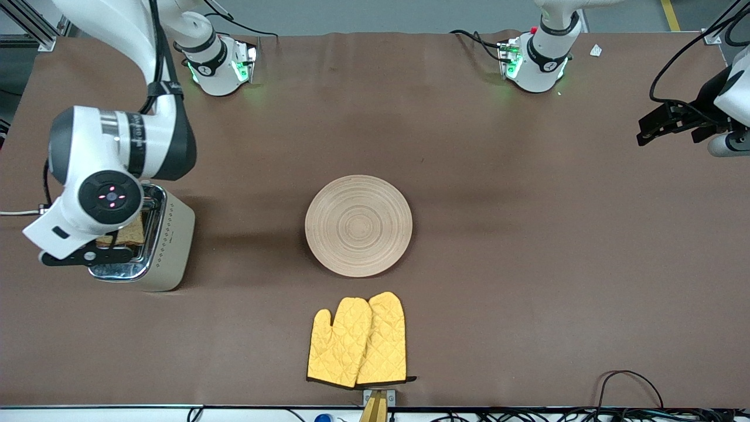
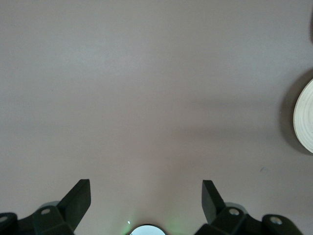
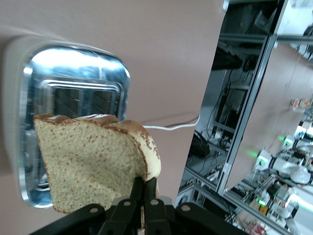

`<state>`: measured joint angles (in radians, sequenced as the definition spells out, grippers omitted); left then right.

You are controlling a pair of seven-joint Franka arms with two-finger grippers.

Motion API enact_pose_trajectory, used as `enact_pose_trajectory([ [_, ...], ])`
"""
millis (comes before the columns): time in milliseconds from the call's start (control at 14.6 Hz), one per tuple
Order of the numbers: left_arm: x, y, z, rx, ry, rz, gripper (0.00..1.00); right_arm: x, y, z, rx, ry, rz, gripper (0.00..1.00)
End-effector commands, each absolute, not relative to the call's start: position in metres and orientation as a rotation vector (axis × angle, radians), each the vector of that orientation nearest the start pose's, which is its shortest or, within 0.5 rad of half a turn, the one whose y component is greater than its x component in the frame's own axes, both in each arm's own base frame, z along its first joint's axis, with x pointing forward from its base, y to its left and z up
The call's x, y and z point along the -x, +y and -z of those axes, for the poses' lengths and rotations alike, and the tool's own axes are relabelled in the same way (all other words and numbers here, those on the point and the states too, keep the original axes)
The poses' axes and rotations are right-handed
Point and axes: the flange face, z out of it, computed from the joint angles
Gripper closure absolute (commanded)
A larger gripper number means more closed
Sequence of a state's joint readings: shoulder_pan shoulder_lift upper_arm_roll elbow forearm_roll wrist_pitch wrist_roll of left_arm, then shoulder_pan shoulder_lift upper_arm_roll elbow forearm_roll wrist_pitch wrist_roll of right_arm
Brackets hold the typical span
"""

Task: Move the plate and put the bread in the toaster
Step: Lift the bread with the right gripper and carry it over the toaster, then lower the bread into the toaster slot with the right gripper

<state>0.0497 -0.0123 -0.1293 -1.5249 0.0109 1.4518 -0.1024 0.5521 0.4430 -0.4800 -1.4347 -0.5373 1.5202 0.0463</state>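
I see the brown bench (image 1: 498, 281) carrying the wooden plate (image 1: 358, 225) mid-bench, yellow oven mitts (image 1: 358, 341) nearer my front camera, and the toaster (image 1: 167, 246) toward the right arm's end.

The white right arm bends low, its black two-finger right gripper (image 3: 143, 188) clamped tight. The white left arm waits aside, its black left gripper (image 2: 146, 198) spread wide, fingers pointing down.
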Motion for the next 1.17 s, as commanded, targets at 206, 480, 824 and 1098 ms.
enact_pose_trajectory([
  [206, -0.531, -0.049, -0.649, 3.131, -0.017, -0.098, 0.00, -0.641, 0.022, -0.444, -2.362, 0.123, 0.328, 1.00],
  [480, -0.531, -0.048, -0.649, 3.128, -0.022, -0.100, 0.00, -0.645, 0.026, -0.426, -2.419, 0.086, 0.314, 0.99],
  [824, -0.531, -0.048, -0.648, 3.119, -0.024, -0.108, 0.00, -0.657, 0.039, -0.393, -2.508, -0.006, 0.249, 0.97],
  [1098, -0.530, -0.047, -0.650, 3.118, -0.024, -0.105, 0.00, -0.659, 0.018, -0.392, -2.639, -0.123, 0.269, 0.25],
])
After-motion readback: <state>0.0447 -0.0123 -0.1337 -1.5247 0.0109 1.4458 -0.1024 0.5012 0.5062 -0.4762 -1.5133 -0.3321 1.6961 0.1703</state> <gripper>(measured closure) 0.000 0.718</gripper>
